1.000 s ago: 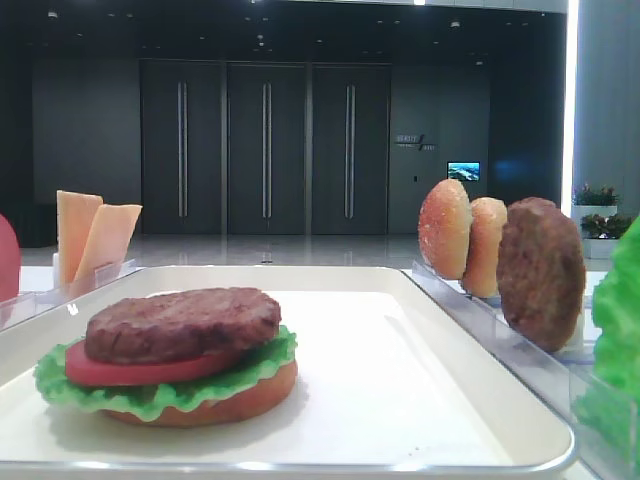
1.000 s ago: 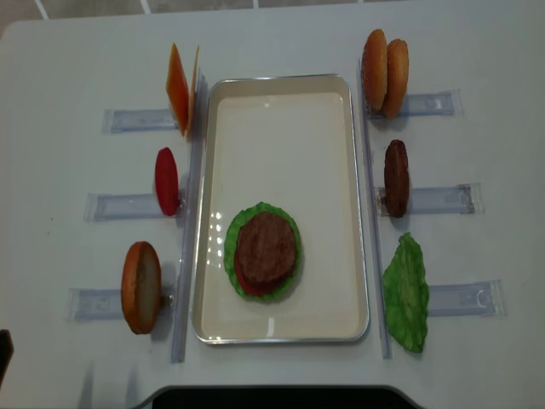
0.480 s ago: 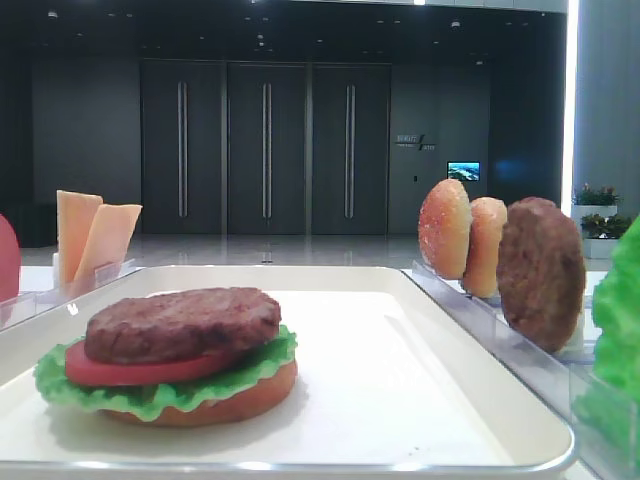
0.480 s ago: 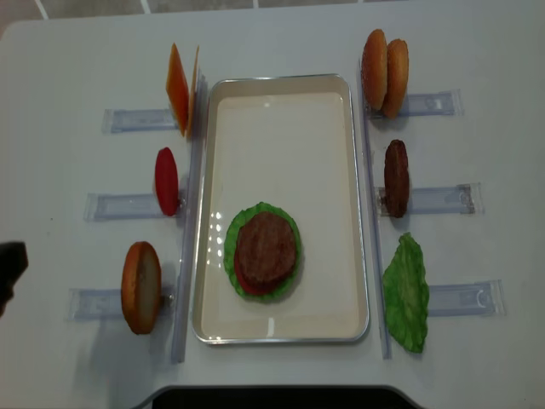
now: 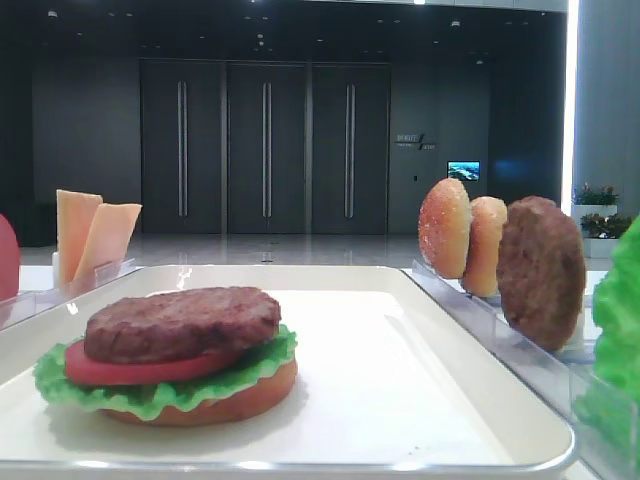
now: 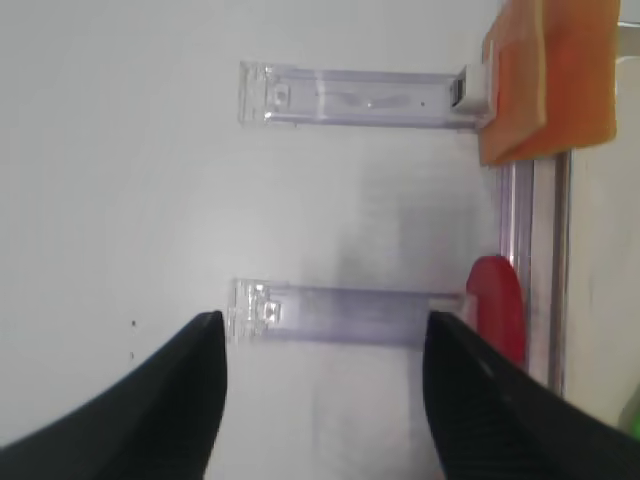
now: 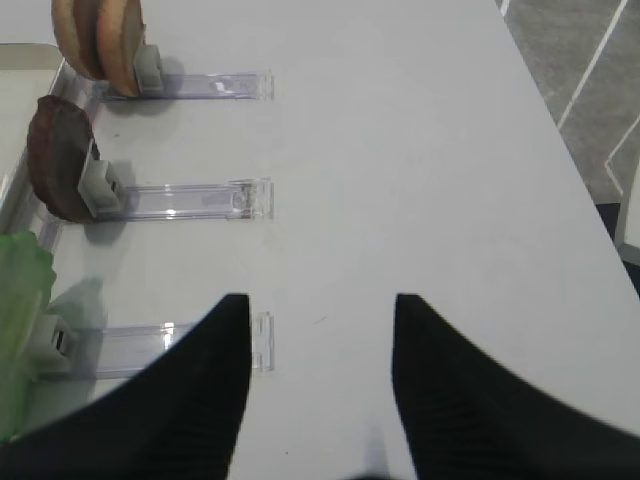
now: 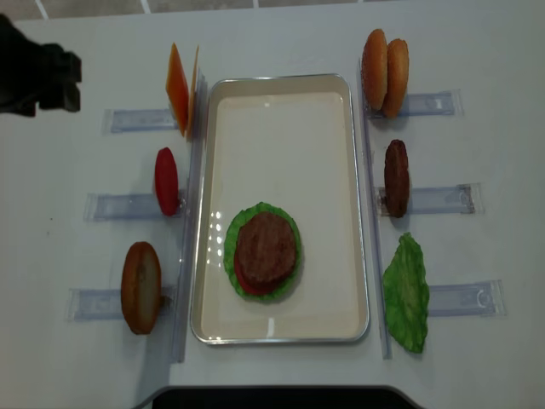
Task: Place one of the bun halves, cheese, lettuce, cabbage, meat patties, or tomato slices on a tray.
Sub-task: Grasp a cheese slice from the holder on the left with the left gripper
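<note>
Left pincer open and empty above the worktop; cheese ahead to its right, tomato slice close right. Right pincer open, empty; meat patty and lettuce to its left. Tray carries a part-built burger.

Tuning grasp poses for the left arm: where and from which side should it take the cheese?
Grip the cheese by its upper edge, coming from above, one finger on each flat face. The slices stand on edge, leaning, in their clear rack beside the tray, so only the top edge is free.
</note>
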`<action>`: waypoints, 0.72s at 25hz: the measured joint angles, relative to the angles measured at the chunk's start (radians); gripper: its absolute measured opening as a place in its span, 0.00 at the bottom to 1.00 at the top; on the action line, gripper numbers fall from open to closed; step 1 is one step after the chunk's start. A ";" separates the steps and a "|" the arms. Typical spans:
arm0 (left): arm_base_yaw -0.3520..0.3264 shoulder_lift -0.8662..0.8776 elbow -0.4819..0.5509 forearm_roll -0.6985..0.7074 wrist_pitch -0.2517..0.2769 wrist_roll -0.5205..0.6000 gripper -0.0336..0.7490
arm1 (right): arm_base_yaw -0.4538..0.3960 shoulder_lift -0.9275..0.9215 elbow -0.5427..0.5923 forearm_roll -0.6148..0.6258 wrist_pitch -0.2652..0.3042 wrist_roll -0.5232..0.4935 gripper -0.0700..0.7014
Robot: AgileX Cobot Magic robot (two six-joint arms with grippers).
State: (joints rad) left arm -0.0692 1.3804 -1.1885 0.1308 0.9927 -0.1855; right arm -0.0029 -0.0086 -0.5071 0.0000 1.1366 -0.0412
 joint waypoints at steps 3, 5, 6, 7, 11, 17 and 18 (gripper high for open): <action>0.000 0.158 -0.138 0.000 0.039 0.000 0.64 | 0.000 0.000 0.000 0.000 0.000 0.000 0.50; 0.000 0.242 -0.221 0.000 0.059 0.000 0.64 | 0.000 0.000 0.000 0.000 0.000 0.000 0.50; 0.000 0.281 -0.251 -0.001 0.067 0.000 0.64 | 0.000 0.000 0.000 0.000 0.000 0.000 0.50; 0.000 0.314 -0.282 -0.001 0.069 0.000 0.64 | 0.000 0.000 0.000 0.000 0.000 0.000 0.50; 0.000 0.407 -0.372 -0.001 0.077 0.000 0.64 | 0.000 0.000 0.000 0.000 0.000 0.000 0.50; 0.000 0.462 -0.426 -0.002 0.087 0.000 0.64 | 0.000 0.000 0.000 0.000 0.000 0.000 0.50; 0.000 0.462 -0.430 -0.003 0.087 -0.001 0.64 | 0.000 0.000 0.000 0.000 0.000 0.000 0.50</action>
State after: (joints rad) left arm -0.0692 1.8422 -1.6180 0.1282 1.0793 -0.1864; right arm -0.0029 -0.0086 -0.5071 0.0000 1.1366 -0.0412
